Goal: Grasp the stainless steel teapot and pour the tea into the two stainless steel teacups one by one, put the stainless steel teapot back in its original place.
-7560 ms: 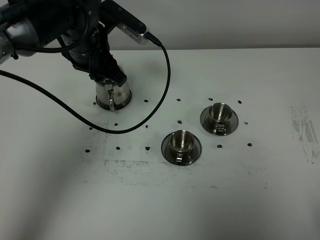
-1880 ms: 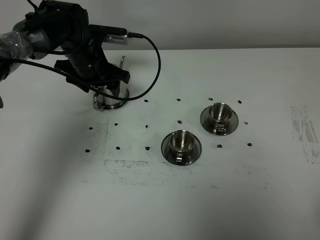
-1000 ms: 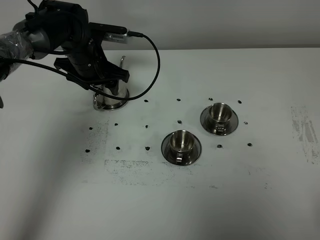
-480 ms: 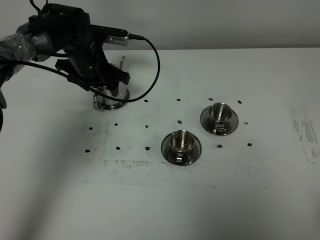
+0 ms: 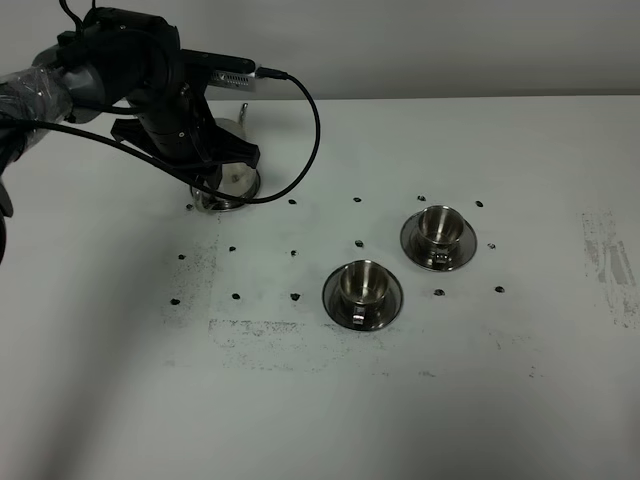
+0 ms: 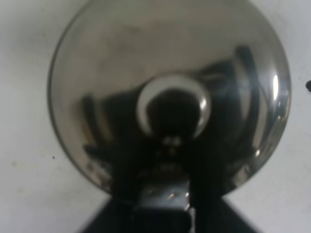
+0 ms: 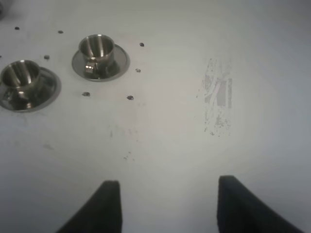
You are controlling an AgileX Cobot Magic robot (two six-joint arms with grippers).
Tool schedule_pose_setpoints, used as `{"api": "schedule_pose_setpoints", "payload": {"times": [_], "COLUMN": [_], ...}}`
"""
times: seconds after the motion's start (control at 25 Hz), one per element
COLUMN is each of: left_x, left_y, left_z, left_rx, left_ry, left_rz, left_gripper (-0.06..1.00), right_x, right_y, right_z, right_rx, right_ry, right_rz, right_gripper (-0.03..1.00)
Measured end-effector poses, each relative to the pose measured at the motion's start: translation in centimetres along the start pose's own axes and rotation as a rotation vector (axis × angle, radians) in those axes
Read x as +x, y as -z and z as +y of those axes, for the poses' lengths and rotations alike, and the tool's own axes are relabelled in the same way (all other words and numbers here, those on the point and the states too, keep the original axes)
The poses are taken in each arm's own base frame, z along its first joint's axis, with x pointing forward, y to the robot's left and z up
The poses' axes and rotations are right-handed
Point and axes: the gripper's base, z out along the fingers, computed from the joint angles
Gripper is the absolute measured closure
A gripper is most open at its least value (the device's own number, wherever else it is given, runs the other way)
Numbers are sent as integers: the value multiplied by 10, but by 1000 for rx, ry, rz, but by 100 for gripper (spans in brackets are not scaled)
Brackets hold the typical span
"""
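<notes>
Where the stainless steel teapot stands at the rear left of the table, you see it upright, its long axis vertical. Its thin spout rises on the side toward the back wall, and the knobbed lid faces straight up at the left wrist camera. Your left gripper is closing on the pot's handle, on the side away from the spout. Your right gripper hangs wide open and empty over the table, well apart from the nearer teacup and the farther teacup, each on its saucer to the right of the pot.
</notes>
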Motion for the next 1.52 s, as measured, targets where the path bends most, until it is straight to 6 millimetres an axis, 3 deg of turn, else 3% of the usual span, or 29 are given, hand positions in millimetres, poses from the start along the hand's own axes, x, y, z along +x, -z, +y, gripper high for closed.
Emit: {"api": "schedule_pose_setpoints", "payload": {"times": [0.64,1.0,1.32,1.52], "left_x": [1,-5,-4,-15], "left_y": [6,66,69,78], "left_z": [-1,-18,-60,-91], "left_rx": [-4,5,32,53], "left_ry": [-53,-171,-407,-534], "left_rz": [14,-49,-75,-112], "left_gripper": [74,75,75,75], "right_x": [0,0,0,0], "right_y": [0,0,0,0], "right_z": [0,0,0,0], "right_rx": [0,0,0,0], "right_ry": [0,0,0,0], "right_rz": [0,0,0,0], "right_gripper": [53,53,53,53]}}
